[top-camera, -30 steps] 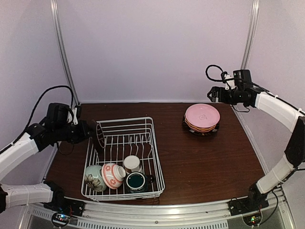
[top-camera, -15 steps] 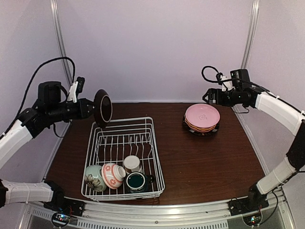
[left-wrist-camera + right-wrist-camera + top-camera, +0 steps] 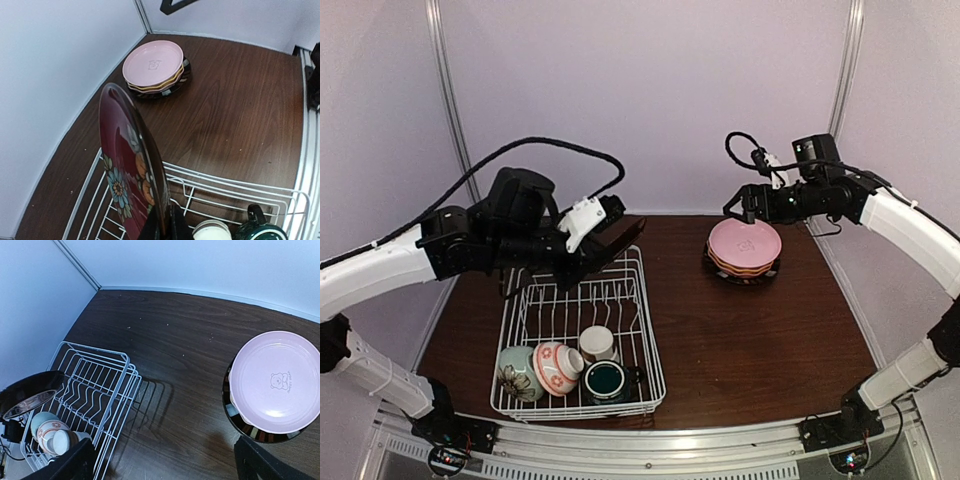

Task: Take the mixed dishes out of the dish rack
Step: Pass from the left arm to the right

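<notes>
My left gripper (image 3: 602,243) is shut on the rim of a dark plate with a flower pattern (image 3: 622,238) and holds it in the air over the far end of the white wire dish rack (image 3: 545,310). In the left wrist view the plate (image 3: 127,165) stands edge-on between my fingers (image 3: 176,226). A pale-green floral bowl (image 3: 518,368), a pink-white bowl (image 3: 558,365), a white cup (image 3: 597,342) and a teal mug (image 3: 606,380) sit in the rack's near end. My right gripper (image 3: 738,207) is open and empty, above the table near a plate stack topped by a pink plate (image 3: 744,243).
The plate stack (image 3: 275,381) sits at the back right of the dark wooden table (image 3: 750,340), with yellow and black plates under the pink one. The rack's upright tines (image 3: 95,385) carry no plates. Walls close the back and sides.
My left arm has swung the dark plate from the rack's back-left corner to the right, over the rack's far end, and tilted it flatter. My right gripper has moved slightly left.
</notes>
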Robot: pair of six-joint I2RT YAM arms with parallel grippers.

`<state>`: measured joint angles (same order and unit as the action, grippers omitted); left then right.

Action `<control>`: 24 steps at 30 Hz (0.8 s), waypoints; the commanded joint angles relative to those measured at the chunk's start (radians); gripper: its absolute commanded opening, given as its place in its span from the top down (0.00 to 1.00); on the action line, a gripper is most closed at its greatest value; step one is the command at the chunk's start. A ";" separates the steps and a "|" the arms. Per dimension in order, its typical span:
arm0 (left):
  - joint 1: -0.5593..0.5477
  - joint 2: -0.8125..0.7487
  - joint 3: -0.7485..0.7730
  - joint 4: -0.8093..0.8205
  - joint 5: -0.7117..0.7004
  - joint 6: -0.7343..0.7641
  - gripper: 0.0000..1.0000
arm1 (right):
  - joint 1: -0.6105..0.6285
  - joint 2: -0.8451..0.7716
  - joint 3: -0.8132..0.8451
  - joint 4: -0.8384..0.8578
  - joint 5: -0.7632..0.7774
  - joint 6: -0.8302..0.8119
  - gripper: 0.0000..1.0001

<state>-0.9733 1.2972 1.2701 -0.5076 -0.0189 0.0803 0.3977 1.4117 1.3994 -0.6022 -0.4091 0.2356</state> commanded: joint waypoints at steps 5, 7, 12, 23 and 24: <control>-0.199 0.049 -0.042 0.141 -0.344 0.410 1.00 | 0.050 -0.035 -0.013 -0.090 -0.116 0.014 0.06; -0.251 0.058 -0.072 0.170 -0.394 0.489 1.00 | 0.070 -0.027 -0.015 -0.098 -0.130 0.012 0.07; -0.327 0.102 -0.115 0.211 -0.528 0.662 1.00 | 0.126 0.002 -0.008 -0.098 -0.130 0.031 0.11; -0.364 0.138 -0.140 0.270 -0.621 0.746 1.00 | 0.249 0.098 -0.052 -0.017 -0.145 0.087 0.22; -0.364 0.137 -0.141 0.272 -0.622 0.748 1.00 | 0.256 0.105 -0.059 -0.005 -0.153 0.094 0.23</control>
<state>-1.3308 1.4475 1.1198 -0.3691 -0.5755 0.7868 0.6323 1.4887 1.3735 -0.6609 -0.5339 0.2909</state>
